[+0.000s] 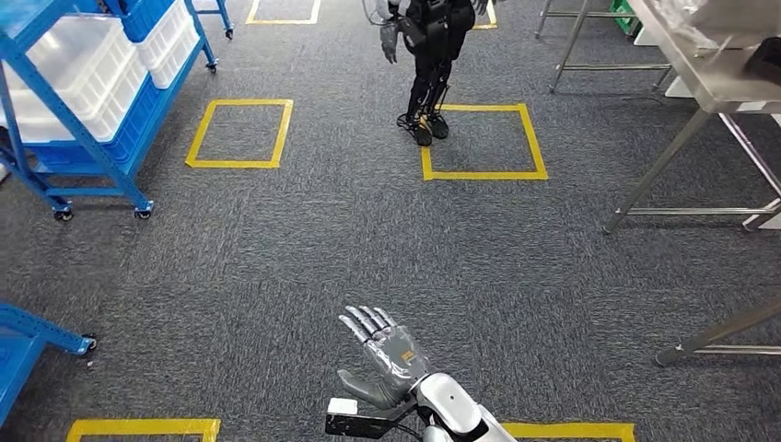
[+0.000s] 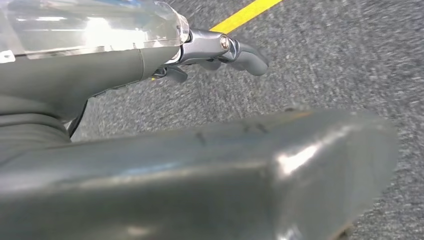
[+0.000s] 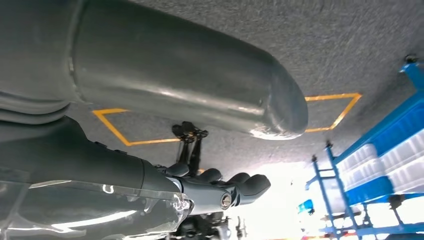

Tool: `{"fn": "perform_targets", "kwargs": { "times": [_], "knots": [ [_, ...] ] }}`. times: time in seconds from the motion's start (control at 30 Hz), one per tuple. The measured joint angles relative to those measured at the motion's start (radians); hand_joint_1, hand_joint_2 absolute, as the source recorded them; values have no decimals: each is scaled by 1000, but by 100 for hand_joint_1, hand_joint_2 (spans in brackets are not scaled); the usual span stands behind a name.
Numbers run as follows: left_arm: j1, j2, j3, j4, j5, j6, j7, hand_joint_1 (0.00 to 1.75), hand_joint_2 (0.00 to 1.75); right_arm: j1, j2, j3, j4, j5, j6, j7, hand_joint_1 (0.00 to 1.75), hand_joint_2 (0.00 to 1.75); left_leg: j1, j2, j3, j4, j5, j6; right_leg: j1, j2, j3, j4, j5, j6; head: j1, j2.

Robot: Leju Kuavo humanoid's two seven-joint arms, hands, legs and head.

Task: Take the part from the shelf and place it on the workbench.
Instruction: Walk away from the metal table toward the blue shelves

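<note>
Nothing is picked up yet. At the bottom middle, the right hand [image 1: 384,354] is spread wide with nothing in it. The left hand [image 2: 220,52] looks bare too. The blue shelf [image 1: 87,92] stands upper left, the workbench [image 1: 700,64] upper right. I cannot tell which part to take.
</note>
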Motion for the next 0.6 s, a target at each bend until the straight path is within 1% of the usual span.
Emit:
{"fn": "perform_targets", "kwargs": {
  "times": [0.03,0.07,0.1,0.13,0.17,0.2,0.23,0.27,0.3,0.33,0.37,0.4,0.43,0.47,0.5,0.53,0.57,0.6],
  "knots": [
    [-1,0,0,0,0,-1,1,0,0,0,1,0,-1,2,-1,1,0,0,3,-13,5,-5,3,5,-2,30,-15,38,-24,4,0,0],
    [-2,-1,0,0,0,-2,2,0,0,1,0,0,-2,3,-2,2,0,0,5,-27,7,-8,5,9,-5,67,-42,98,-55,6,0,0],
    [-5,-1,0,0,0,-3,2,0,0,4,-1,0,-2,4,-2,2,0,0,4,-41,7,-8,6,12,-6,95,-80,170,-85,7,0,0],
    [-6,-1,0,0,0,-4,2,0,0,7,-3,0,-1,4,-2,3,0,0,3,-57,7,-7,6,13,-7,108,-115,232,-103,8,0,0],
    [-5,-2,0,0,0,-5,3,0,0,10,-6,0,-1,4,-2,4,0,0,3,-73,7,-6,6,13,-7,112,-139,265,-102,8,0,0],
    [-4,-2,0,0,0,-7,4,0,0,12,-8,0,0,4,-2,5,0,0,2,-90,7,-3,5,12,-7,115,-145,258,-80,7,0,0],
    [-4,-2,0,0,0,-9,4,0,0,12,-9,0,0,5,-2,6,0,0,2,-107,8,-1,3,11,-8,120,-132,212,-40,5,0,0],
    [-4,-2,0,0,0,-10,5,0,0,12,-9,0,-1,5,-2,7,0,0,3,-122,8,3,1,9,-9,136,-106,141,3,3,0,0],
    [-4,-3,0,0,-1,-11,5,0,0,12,-9,0,-1,5,-2,8,0,0,2,-136,6,7,-2,5,-11,159,-81,77,34,2,0,0],
    [-5,-3,0,0,-1,-12,5,0,0,12,-9,0,-1,6,-2,9,0,0,2,-148,3,11,-3,1,-13,178,-64,32,53,0,0,0],
    [-6,-3,0,0,-1,-13,6,0,0,12,-9,0,-1,7,-1,10,0,0,3,-158,-1,14,-4,-4,-13,192,-56,9,58,-3,0,0],
    [-6,-3,0,0,-1,-13,7,0,0,13,-9,0,-1,7,-1,11,0,0,5,-168,-5,14,-3,-11,-12,192,-56,7,57,-6,0,0],
    [-5,-3,0,0,-1,-14,8,0,0,13,-9,0,-2,8,-1,12,0,0,7,-177,-9,12,-2,-17,-11,182,-55,3,59,-12,0,0],
    [-3,-3,0,0,-2,-14,8,0,0,12,-8,0,-2,10,0,13,0,0,9,-171,-11,15,-4,-23,-11,171,-52,-1,61,-18,0,0],
    [-2,-3,0,0,-2,-15,8,0,0,12,-6,1,-4,11,0,14,0,0,9,-150,-16,27,-13,-28,-11,159,-49,-7,63,-25,0,0],
    [-3,-3,0,0,-2,-15,8,0,0,11,-4,1,-5,12,0,14,0,0,8,-119,-30,57,-33,-33,-11,145,-45,-12,64,-32,0,0],
    [-4,-3,0,0,-3,-15,8,0,0,11,-4,1,-6,13,1,15,0,0,8,-84,-54,110,-62,-37,-10,130,-42,-15,64,-37,0,0],
    [-7,-3,0,0,-3,-16,8,0,0,13,-4,1,-6,14,1,16,0,0,9,-60,-86,175,-94,-41,-8,114,-41,-16,63,-40,0,0]
  ]
}}
